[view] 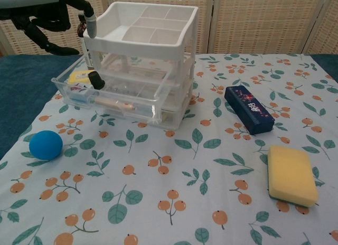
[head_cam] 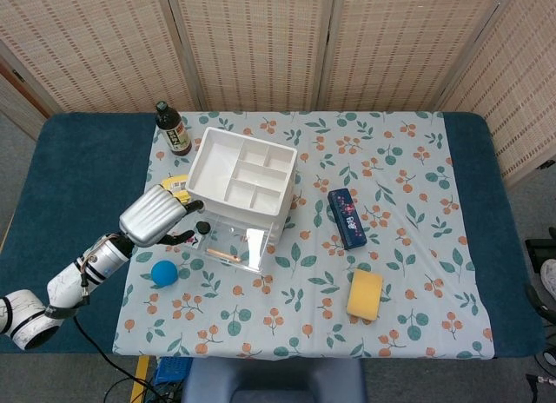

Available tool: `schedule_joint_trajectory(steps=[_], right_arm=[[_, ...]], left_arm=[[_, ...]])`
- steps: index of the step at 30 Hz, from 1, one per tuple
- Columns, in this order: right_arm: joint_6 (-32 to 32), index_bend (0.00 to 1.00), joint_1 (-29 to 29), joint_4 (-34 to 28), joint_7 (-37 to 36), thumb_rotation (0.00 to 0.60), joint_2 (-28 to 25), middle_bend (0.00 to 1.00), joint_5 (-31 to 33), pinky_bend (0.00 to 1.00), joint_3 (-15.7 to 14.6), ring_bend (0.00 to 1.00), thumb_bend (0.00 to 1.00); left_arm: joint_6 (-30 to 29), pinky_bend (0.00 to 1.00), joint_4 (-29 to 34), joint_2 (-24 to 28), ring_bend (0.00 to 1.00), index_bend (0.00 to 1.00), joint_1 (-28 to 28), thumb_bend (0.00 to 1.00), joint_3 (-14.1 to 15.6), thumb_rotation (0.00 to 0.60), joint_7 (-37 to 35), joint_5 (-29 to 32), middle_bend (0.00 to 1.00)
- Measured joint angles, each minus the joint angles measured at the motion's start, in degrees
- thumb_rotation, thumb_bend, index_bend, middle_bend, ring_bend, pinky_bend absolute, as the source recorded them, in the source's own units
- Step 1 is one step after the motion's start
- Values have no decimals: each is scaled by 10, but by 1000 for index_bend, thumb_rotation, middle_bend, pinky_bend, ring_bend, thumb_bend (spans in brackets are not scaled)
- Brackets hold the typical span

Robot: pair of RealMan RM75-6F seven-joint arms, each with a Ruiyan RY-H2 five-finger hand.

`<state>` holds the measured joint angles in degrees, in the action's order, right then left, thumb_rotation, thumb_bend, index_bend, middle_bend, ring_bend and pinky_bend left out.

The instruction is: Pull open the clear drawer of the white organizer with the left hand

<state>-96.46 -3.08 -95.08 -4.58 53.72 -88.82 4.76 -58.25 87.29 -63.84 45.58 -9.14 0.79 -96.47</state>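
A: What stands around the white organizer (view: 142, 55), counted?

B: One dark bottle (head_cam: 173, 128) behind its left corner, one blue ball (view: 45, 144) in front of it to the left, one navy case (view: 248, 109) to its right, and one yellow sponge (view: 291, 174) further right and nearer the table's front edge.

A: And the clear drawer (view: 113, 94)?

B: One, drawn out of the organizer's front toward the left; a pinkish stick and a small dark knob show through its see-through walls.

A: The hands?

B: The left hand (head_cam: 156, 215) hovers just left of the organizer, fingers apart, holding nothing. Of the right hand (head_cam: 549, 277) only a sliver shows far right; its state cannot be told.
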Motion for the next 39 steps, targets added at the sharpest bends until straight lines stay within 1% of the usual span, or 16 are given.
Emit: schedule_joint_trajectory(steps=[10,19,26,33,39], right_arm=[[3,0,-2,8,-6,600,6,38,3,8,-1,0,310],[4,0,-5,11,-8,600,7,38,8,8,-1,0,310],[8,0,-3,13,-10,600,9,38,9,8,1,0,310],[8,0,-3,14,-10,600,9,38,10,8,1,0,310],[7,0,-5,15,-11,600,10,38,11,8,1,0,310]], left_arm=[[35,1000,-15,-15,1000,399,26,267,11,600,49,3,962],[64,1000,-36,-35,1000,404,41,267,20,600,81,24,962],[78,1000,-45,-44,1000,413,46,267,22,600,78,50,962],[79,1000,-53,-54,1000,422,51,266,28,600,79,54,962],[71,1000,-65,-66,1000,453,52,267,28,600,74,57,964]])
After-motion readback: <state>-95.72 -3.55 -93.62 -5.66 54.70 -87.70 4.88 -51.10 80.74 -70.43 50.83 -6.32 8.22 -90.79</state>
